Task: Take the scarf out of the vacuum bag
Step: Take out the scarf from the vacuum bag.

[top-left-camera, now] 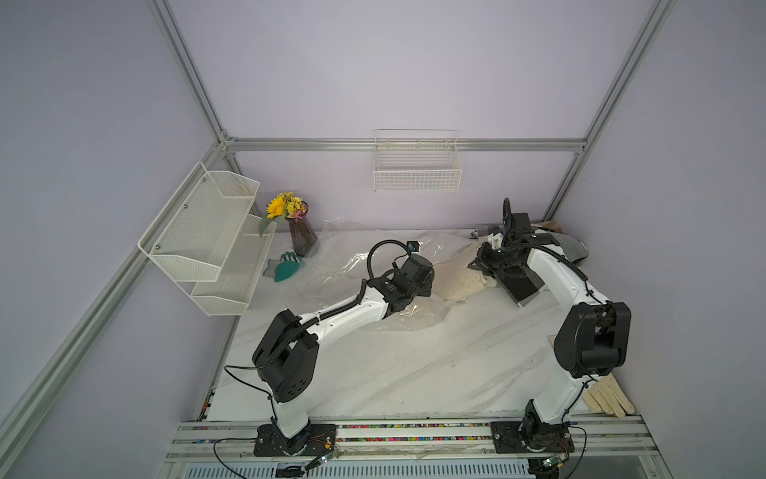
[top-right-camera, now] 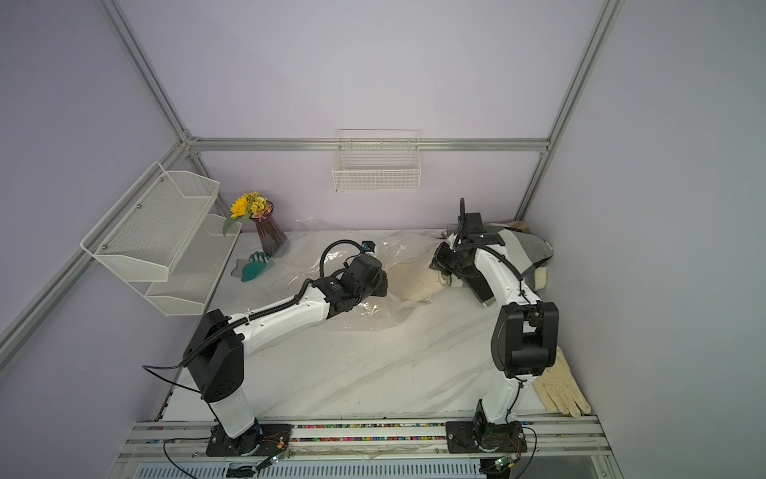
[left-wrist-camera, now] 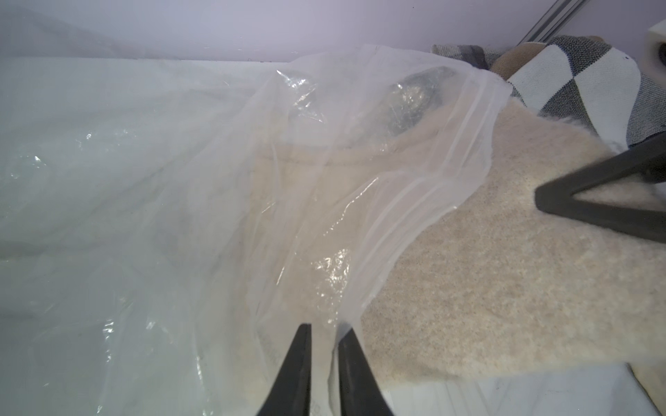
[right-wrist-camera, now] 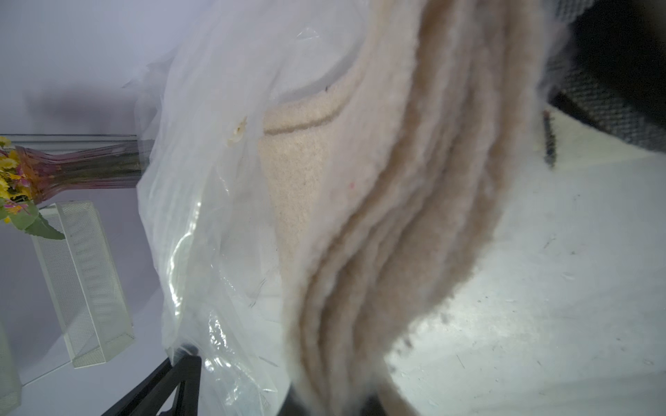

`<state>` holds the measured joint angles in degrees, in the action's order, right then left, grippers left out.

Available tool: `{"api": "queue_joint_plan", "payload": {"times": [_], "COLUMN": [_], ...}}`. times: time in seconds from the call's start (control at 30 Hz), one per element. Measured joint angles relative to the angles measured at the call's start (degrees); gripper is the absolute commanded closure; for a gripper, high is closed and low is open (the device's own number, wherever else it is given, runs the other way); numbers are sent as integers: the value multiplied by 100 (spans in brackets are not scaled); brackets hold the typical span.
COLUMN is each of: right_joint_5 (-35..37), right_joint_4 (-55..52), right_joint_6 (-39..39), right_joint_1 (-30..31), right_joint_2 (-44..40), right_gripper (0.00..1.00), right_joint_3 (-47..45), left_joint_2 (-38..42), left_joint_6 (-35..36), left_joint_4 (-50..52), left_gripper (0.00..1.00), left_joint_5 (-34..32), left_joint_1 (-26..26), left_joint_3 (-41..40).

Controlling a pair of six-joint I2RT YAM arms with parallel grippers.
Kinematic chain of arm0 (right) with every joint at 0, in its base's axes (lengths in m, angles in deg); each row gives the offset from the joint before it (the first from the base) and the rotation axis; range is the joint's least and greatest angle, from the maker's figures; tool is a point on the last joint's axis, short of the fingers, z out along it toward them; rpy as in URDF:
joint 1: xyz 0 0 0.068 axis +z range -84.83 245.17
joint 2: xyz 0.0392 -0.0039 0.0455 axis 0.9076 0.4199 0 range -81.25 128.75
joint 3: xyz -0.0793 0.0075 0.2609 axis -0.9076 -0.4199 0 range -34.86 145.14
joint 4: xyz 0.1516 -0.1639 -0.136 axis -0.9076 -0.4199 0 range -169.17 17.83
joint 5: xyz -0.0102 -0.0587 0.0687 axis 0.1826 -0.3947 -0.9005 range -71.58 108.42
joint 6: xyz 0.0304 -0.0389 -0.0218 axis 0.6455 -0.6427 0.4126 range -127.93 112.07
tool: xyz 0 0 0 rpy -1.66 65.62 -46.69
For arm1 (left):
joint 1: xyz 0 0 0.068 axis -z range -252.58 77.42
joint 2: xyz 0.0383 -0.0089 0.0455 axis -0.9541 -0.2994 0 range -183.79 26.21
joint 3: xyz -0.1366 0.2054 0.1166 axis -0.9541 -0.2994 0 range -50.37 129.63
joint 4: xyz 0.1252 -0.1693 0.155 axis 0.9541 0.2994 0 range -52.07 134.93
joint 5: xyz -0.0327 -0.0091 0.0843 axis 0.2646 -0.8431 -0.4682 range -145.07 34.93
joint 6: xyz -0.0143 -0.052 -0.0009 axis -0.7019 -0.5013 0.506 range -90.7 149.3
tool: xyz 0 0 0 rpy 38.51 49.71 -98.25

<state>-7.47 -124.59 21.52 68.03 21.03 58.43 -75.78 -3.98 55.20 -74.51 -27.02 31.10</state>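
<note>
Since scarf (right-wrist-camera: 414, 216) folds fill right wrist view, my right fingertips hidden; right gripper (top-left-camera: 481, 267) clenched on scarf end, wrist bent down. Scarf partly out of vacuum bag (left-wrist-camera: 180, 180) mouth, at back of table (top-left-camera: 414, 365). Left gripper (left-wrist-camera: 325, 328) raised, part open at bag edge.

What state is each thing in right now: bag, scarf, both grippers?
vacuum bag, mouth open, lying crumpled on the table
scarf, folded, partly out of the mouth
left gripper, part open at the bag's mouth edge
right gripper, shut on the scarf's free end
</note>
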Motion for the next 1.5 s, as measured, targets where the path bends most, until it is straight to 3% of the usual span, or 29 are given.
{"api": "queue_joint_plan", "payload": {"times": [0.33, 1.03, 1.07, 1.13, 1.27, 1.5], "right_joint_5": [981, 2496, 2518, 2546, 2588, 2638], "right_joint_4": [-1080, -1661, -1681, -1705, -1786, -1884], "right_joint_6": [-586, -640, -638, -638, -638, -656], "right_joint_1": [-109, -160, -160, -160, -160, -160], "right_joint_2": [85, 623, 627, 636, 636, 660], "right_gripper": [100, 100, 100, 100, 100, 100], "right_joint_3": [914, 2671, 2699, 2719, 2719, 2857], "left_joint_2": [11, 11, 11, 11, 46, 83], "left_joint_6": [-11, -17, -20, -48, 55, 164], "left_joint_4": [-4, 116, 118, 105, -181, -264], "left_gripper": [82, 81, 79, 65, 30, 5], "left_joint_5": [118, 387, 428, 516, 1067, 2050], "left_joint_1": [-127, -404, -422, -433, -463, -459], "left_joint_3": [-31, 142, 140, 142, 83, 435]}}
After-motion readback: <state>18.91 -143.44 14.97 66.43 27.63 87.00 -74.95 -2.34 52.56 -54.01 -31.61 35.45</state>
